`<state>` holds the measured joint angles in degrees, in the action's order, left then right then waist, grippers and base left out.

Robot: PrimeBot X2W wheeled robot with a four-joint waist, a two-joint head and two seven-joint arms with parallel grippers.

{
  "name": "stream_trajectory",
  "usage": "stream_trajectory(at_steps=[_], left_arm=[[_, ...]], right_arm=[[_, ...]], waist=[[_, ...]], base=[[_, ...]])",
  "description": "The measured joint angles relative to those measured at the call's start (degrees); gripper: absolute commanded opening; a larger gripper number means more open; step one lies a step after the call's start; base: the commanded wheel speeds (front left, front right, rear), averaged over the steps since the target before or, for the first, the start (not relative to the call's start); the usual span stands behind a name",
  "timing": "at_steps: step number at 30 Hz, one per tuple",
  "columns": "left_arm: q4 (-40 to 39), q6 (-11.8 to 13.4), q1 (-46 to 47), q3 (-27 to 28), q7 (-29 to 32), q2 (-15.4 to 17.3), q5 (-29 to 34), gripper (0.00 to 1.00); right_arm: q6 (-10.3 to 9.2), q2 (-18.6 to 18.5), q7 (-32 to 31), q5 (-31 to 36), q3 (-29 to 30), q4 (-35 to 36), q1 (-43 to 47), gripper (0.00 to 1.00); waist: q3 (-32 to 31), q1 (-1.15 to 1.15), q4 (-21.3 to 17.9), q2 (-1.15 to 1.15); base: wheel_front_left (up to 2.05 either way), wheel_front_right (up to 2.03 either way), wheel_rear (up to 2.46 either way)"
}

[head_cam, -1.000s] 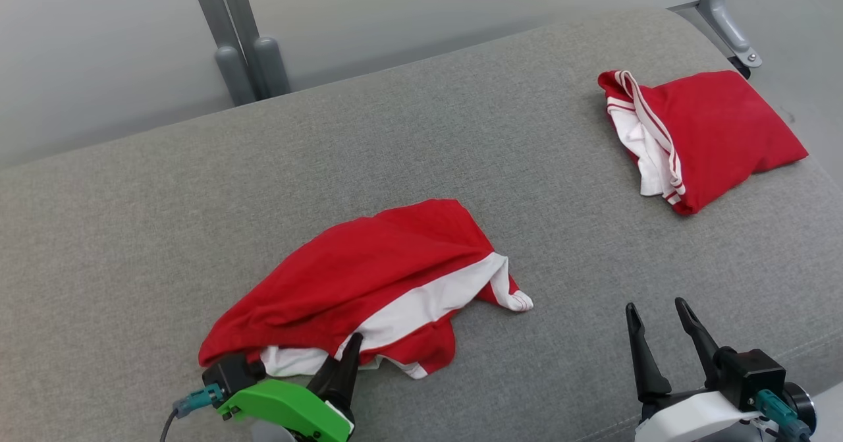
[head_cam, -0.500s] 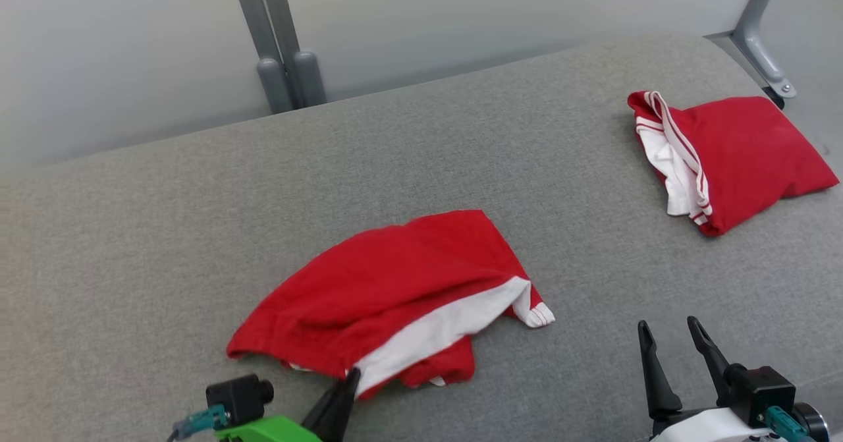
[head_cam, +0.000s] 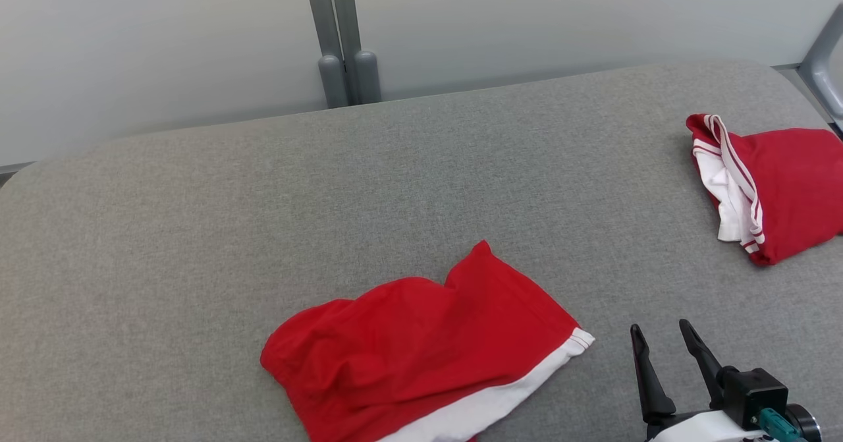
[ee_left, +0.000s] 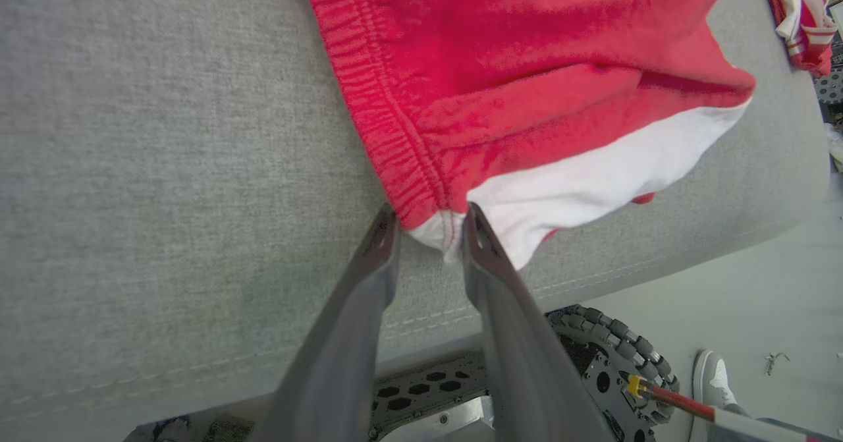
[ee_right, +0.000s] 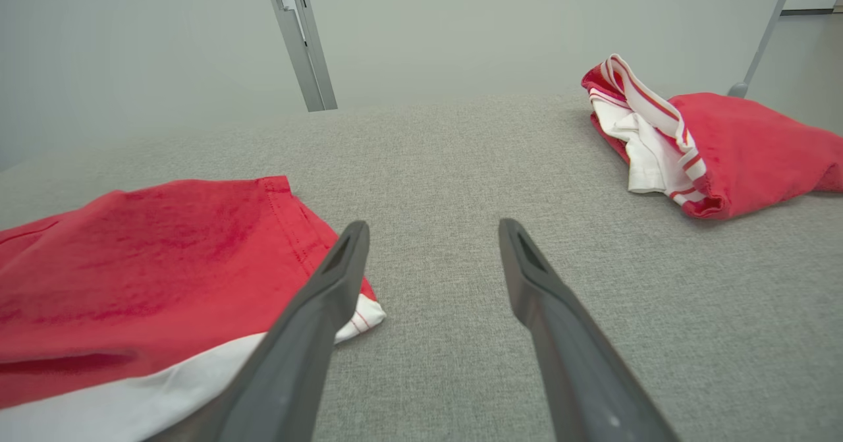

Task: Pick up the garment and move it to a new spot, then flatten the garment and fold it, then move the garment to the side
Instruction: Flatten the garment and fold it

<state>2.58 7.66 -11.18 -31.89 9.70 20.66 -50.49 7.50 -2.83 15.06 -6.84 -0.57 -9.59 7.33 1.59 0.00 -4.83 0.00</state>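
Observation:
Red shorts with a white side band (head_cam: 421, 356) lie partly spread near the front edge of the grey cushion (head_cam: 329, 185). In the left wrist view my left gripper (ee_left: 431, 221) is opening at the shorts (ee_left: 527, 86), its fingers either side of the corner where the elastic waistband meets the white band, at the cushion's front edge. My right gripper (head_cam: 660, 327) stands open just right of the shorts' striped hem corner, holding nothing. The right wrist view has its fingers (ee_right: 433, 226) apart over bare cushion, with the shorts (ee_right: 132, 277) to their left.
A second red and white garment (head_cam: 784, 185) lies bunched at the far right of the cushion. A grey metal post (head_cam: 342, 40) stands behind the cushion. Below the front edge are my wheeled base (ee_left: 606, 356) and a person's shoe (ee_left: 714, 376).
The camera has swung, shifting the whole picture right and down. The shorts have been drawn toward the front edge and lie flatter. My left gripper has dropped below the head view's bottom edge.

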Motion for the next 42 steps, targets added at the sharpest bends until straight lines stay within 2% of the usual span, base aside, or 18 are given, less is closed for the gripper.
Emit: stream_trajectory(at_steps=[3,6,10,16,18,20,22,28,31,38,42], left_arm=[[0.7,0.0,0.4,0.3,-1.6,-1.1,0.0,1.00],[0.6,1.5,0.8,2.0,-4.3,-0.9,1.0,1.00],[-0.6,6.2,1.0,6.5,-12.0,-0.1,4.8,1.00],[-1.1,8.4,1.8,8.4,-22.1,0.9,12.1,1.00],[-0.8,8.3,2.3,9.3,-23.9,-0.3,13.1,1.00],[0.4,7.2,2.5,10.2,-24.5,-1.5,16.4,1.00],[-0.3,6.2,2.5,13.3,-24.6,-3.2,20.8,1.00],[-0.1,-1.8,-0.8,22.6,-24.7,-10.0,32.7,1.00],[0.6,-4.7,-1.6,26.1,-24.7,-12.8,36.8,1.00],[0.5,-9.8,-1.7,31.7,-24.7,-16.3,41.3,1.00],[0.8,-11.2,-1.6,33.5,-24.7,-17.0,42.6,1.00]], right_arm=[[0.00,0.0,0.0,0.0,0.0,0.0,-0.1,1.00],[0.00,0.0,0.0,0.1,0.2,0.0,0.0,1.00],[-0.01,0.0,0.0,1.0,1.3,0.9,0.0,1.00],[0.00,0.0,0.0,2.8,3.3,3.9,0.1,1.00],[0.00,0.0,0.0,3.2,4.3,4.8,0.1,1.00],[0.00,-0.1,0.0,3.9,5.4,5.7,0.1,1.00],[-0.01,0.0,0.0,4.7,6.1,6.1,0.1,1.00],[0.00,0.0,0.0,7.3,5.8,6.3,0.1,1.00],[0.00,0.0,0.0,7.6,5.7,5.8,0.3,1.00],[0.00,0.0,0.0,7.3,5.1,5.3,0.6,1.00],[-0.01,0.0,0.0,7.2,4.8,5.0,0.6,1.00]], waist=[[0.0,0.00,0.3,0.00],[-0.1,0.00,0.3,0.00],[-0.5,0.00,0.3,0.00],[-1.2,0.00,0.5,0.00],[-1.5,0.00,0.7,0.00],[-2.0,0.00,0.9,0.00],[-2.3,0.00,1.2,0.00],[-3.4,0.00,1.7,0.00],[-3.9,0.00,1.9,0.00],[-4.2,0.00,2.0,0.00],[-4.2,0.00,1.7,0.00]], base=[[0.00,0.00,0.00],[0.00,0.00,0.00],[0.00,0.00,0.00],[0.00,0.00,0.00],[0.00,0.00,0.00],[0.00,0.00,0.00],[0.00,0.00,0.00],[0.00,0.00,0.00],[0.00,0.00,0.00],[0.00,0.00,0.00],[0.00,0.00,0.00]])
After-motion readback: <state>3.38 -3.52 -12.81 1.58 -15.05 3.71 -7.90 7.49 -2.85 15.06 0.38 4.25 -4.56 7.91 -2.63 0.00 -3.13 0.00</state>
